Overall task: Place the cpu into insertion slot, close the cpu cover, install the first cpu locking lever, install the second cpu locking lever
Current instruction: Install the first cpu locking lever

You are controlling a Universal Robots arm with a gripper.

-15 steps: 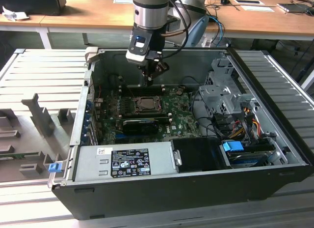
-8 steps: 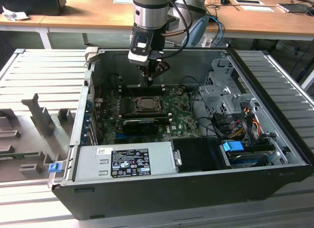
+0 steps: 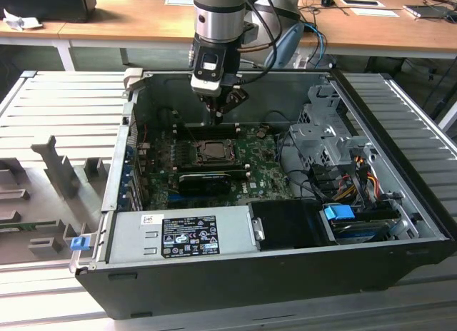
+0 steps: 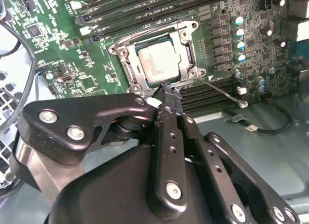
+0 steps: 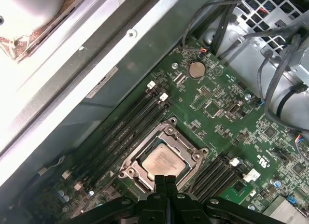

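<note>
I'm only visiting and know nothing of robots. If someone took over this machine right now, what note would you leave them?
Tool: shut, holding nothing, its tip in the air a little above one edge of the insertion slot.
Cpu: lying in the slot, metal top showing.
Cpu cover: down, framing the cpu.
Done: cpu placed, cover closed.
Left: the locking work. One thin locking lever juts away from the slot and looks unlatched.
</note>
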